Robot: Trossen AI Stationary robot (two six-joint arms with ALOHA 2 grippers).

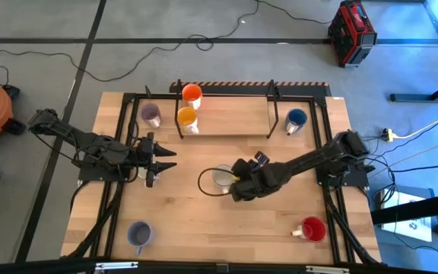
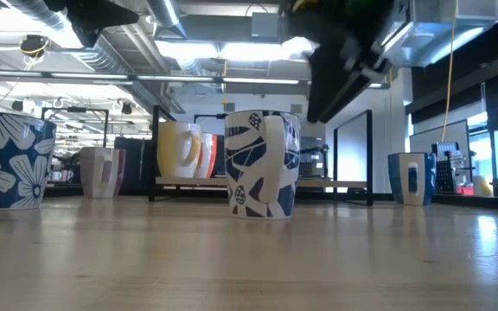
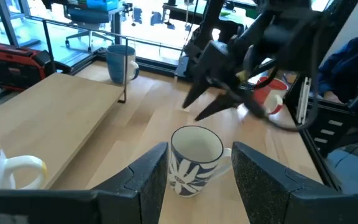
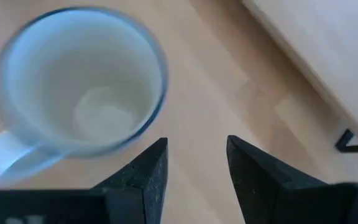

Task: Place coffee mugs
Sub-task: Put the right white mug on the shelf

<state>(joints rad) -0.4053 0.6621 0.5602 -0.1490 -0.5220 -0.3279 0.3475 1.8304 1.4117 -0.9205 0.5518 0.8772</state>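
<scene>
Wooden tabletop [image 1: 204, 228] — carries a raised shelf [image 1: 226, 120] along its far edge, two arms and the mugs.

Right gripper [image 1: 233, 183] — near the tabletop's centre, fingers parted, empty, just beside the blue-and-white patterned mug [image 1: 221, 176]; in the right wrist view the mug's open mouth [image 4: 79, 81] lies beyond the open fingertips, untouched.

Left gripper [image 1: 166, 160] — left of centre, fingers spread, holding nothing, pointed toward the same mug [image 3: 196, 158].

Mugs:
- two orange mugs [image 1: 192, 95] [image 1: 187, 118] at the shelf's left end;
- pale purple mug [image 1: 151, 115] near the far-left corner;
- blue mug [image 1: 296, 119] toward the far-right corner;
- red mug [image 1: 312, 228] near the near-right corner;
- second purple mug [image 1: 139, 234] near the near-left corner.
</scene>
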